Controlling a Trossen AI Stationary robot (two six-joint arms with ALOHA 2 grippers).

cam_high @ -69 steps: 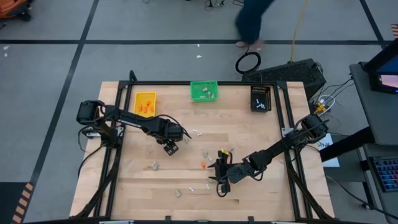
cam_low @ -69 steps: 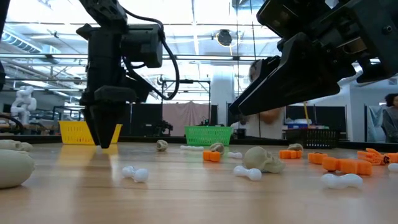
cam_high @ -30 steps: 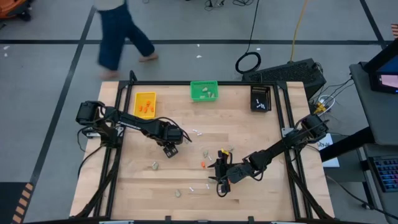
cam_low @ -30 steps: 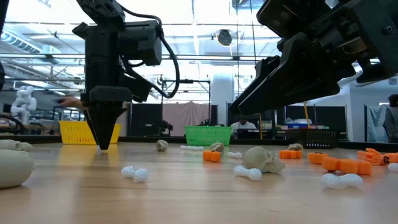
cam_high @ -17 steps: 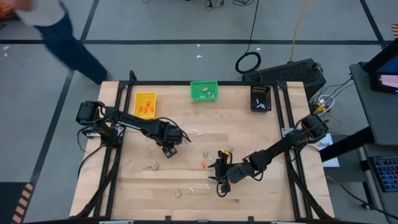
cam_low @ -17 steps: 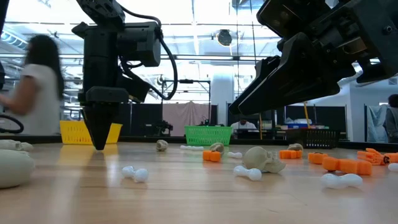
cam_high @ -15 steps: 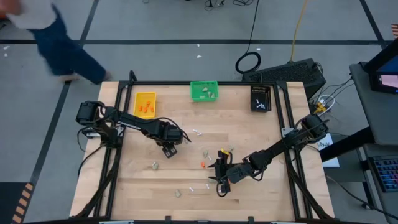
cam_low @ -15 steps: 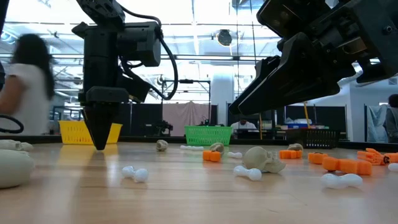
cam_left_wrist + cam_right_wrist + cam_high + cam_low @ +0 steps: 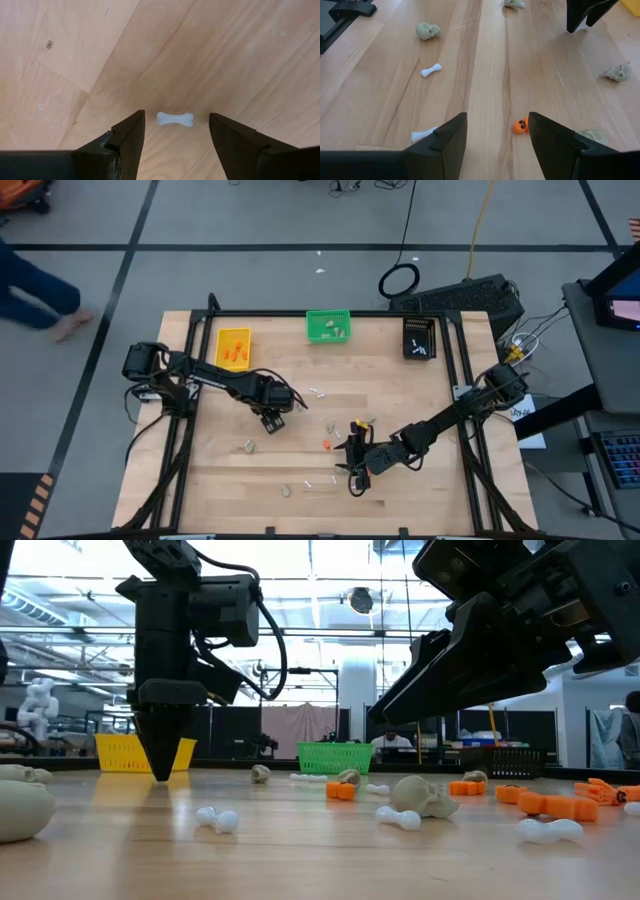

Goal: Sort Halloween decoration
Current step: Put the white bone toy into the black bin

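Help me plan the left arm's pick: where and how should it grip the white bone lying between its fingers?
Probably the thin middle shaft of the white bone, coming straight down. It lies flat on the table, knobbed ends toward each finger of the open left gripper. Turning the wrist a quarter turn would likely let the fingers close across the narrow waist.

White bone [image 9: 175, 119]; orange pumpkin [image 9: 520, 126]; beige skull [image 9: 428, 31].

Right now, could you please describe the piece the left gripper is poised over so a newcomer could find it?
Start at the yellow bin, then follow the left arm to the left gripper. Between its open fingers lies a white bone, alone on bare wood, unlike the orange pumpkin and grey skulls elsewhere.
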